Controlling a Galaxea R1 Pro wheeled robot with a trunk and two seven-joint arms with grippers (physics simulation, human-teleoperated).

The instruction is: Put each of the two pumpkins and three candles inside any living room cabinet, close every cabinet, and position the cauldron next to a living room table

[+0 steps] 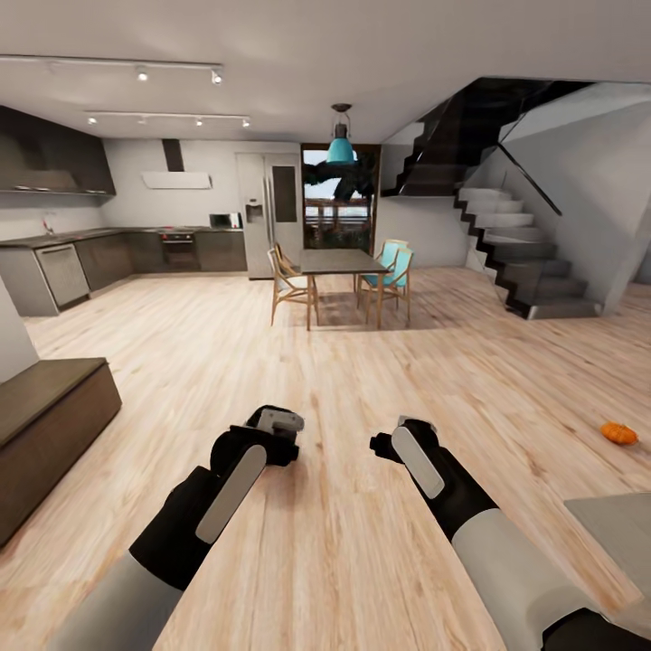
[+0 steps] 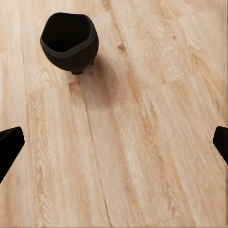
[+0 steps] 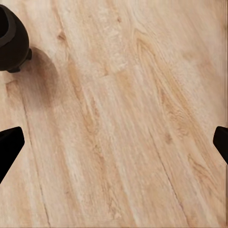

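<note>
One pumpkin [image 1: 619, 433] lies on the wooden floor [image 1: 362, 380] at the right of the head view, well apart from both arms and just beyond the corner of a pale grey surface [image 1: 615, 524] that juts in at the lower right edge. Bare boards surround it on the other sides.

The cauldron [image 2: 69, 40], black and round with short feet, stands upright on the floor below the arms; the left wrist view shows its open mouth and shadow, and the right wrist view catches its side at the frame's edge, with nothing else near it.

The dark brown cabinet [image 1: 45, 434] sits low along the left edge of the head view, its flat top bare and the end and side that show unbroken; its front face cannot be seen from here.

The left hand [image 2: 114, 142] and the right hand [image 3: 114, 142] hover over the floor, each with fingertips spread wide at opposite edges of its wrist view, holding nothing.

A wide stretch of open floor runs ahead to a dining desk [image 1: 342, 263] with chairs around it, a teal lamp [image 1: 341, 145] hanging above. The grey kitchen units [image 1: 108, 258] line the far left wall, and a dark staircase [image 1: 515, 253] climbs at the far right.
</note>
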